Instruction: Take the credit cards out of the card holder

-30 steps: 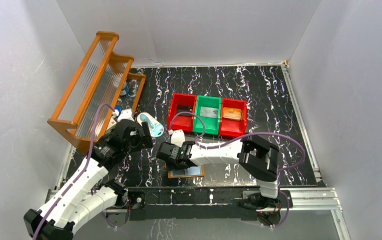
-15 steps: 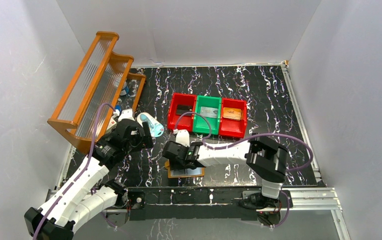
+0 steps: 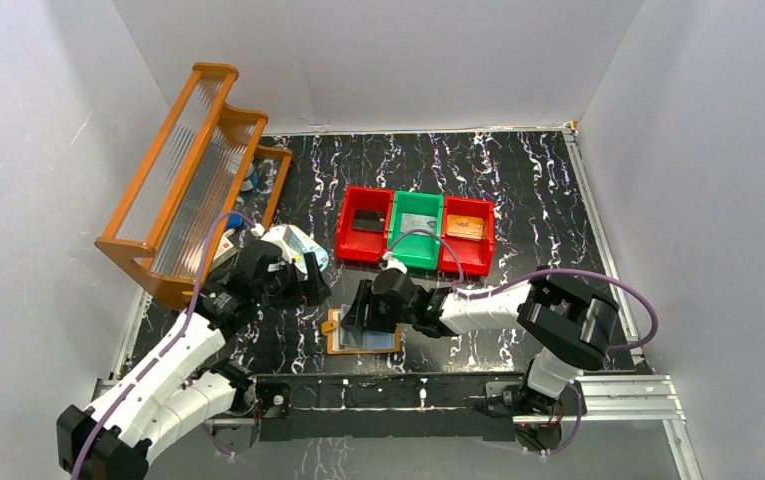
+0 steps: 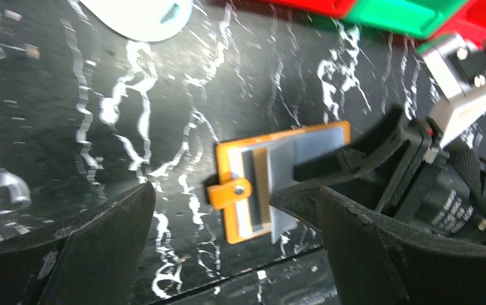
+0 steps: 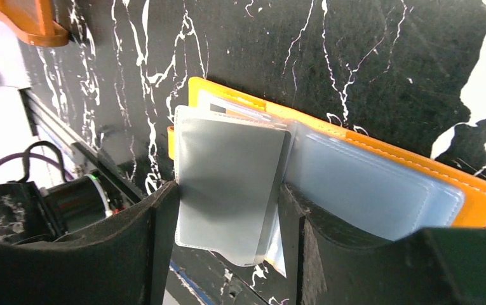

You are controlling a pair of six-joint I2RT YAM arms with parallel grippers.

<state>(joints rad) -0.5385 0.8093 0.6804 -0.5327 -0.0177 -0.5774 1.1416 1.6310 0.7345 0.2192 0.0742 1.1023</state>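
The orange card holder lies open near the table's front edge, tab to the left; its clear pockets show in the right wrist view. A pale grey, shiny credit card, or the leaf carrying it, stands up from the holder and overhangs its near edge. My right gripper is over the holder, one finger against each side edge of that card. My left gripper hangs wide open just left of the holder, with nothing between its fingers.
Three joined bins, red, green and red, sit behind the holder. An orange rack leans at the back left. A pale blue-and-white oval item lies by the left arm. The front rail runs close by.
My right gripper has turned but stayed over the holder, and its fingers have narrowed onto the grey card. The left gripper has moved right, towards the holder. The holder now shows more.
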